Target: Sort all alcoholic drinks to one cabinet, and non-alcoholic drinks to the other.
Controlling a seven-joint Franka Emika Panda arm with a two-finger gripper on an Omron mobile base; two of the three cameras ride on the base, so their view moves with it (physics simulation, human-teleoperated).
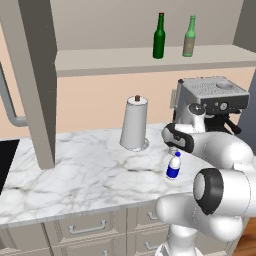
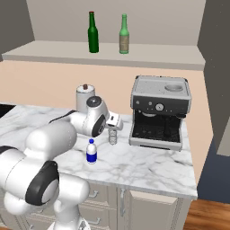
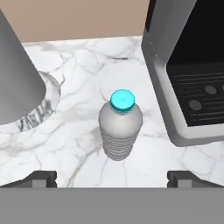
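Observation:
Two alcoholic drinks stand on the open cabinet shelf (image 1: 100, 62): a dark green glass bottle (image 1: 159, 36) (image 2: 93, 33) and a paler olive one (image 1: 189, 37) (image 2: 124, 34). On the marble counter stand two non-alcoholic drinks. The clear bottle with a teal cap (image 3: 120, 127) (image 2: 112, 137) is upright in front of and below my gripper (image 3: 112, 179) (image 2: 113, 128), which is open and apart from it. The white bottle with a blue label (image 1: 173, 166) (image 2: 91, 152) stands nearer the counter's front edge.
A paper towel roll (image 1: 135, 124) (image 3: 17, 78) stands left of the clear bottle and a coffee machine (image 2: 159, 112) (image 3: 188, 74) close on its right. An open cabinet door (image 1: 30, 75) hangs over the counter's left. The counter front edge (image 2: 134, 186) lies nearer than the blue-labelled bottle.

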